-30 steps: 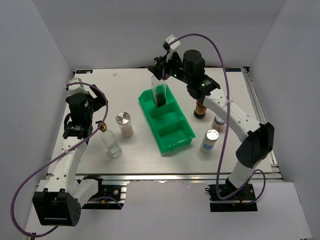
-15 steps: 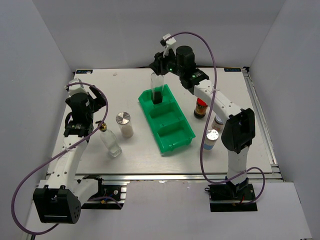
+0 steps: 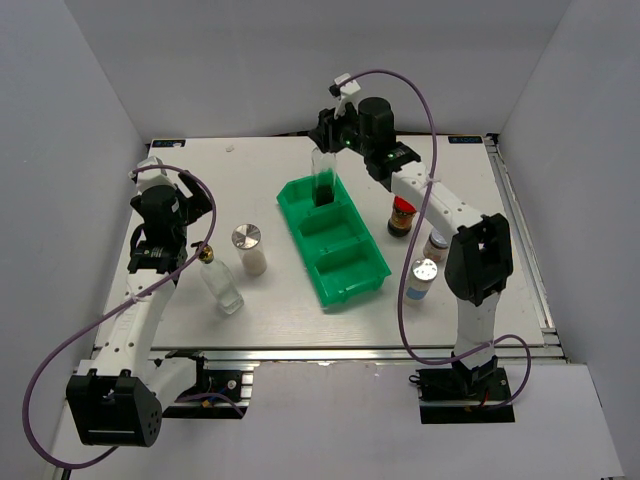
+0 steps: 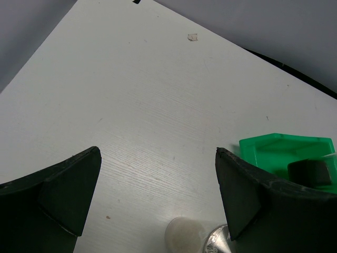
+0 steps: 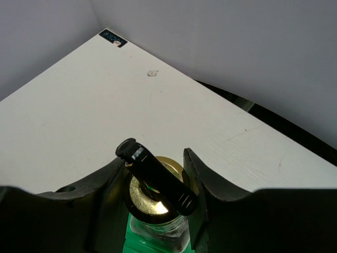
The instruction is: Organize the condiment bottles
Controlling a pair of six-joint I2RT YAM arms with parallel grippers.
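Nearest the arm bases, a clear gold-capped bottle stands on the worktop left of the green tray, and a silver-lidded shaker stands right of it. Further back – a second shaker on the left, a white-lidded jar and a red-lidded jar on the right. The left jaws hang released over bare worktop. Farthest off, the right jaws are clenched on the cap of the other gold-capped bottle – its base down in the tray's far compartment.
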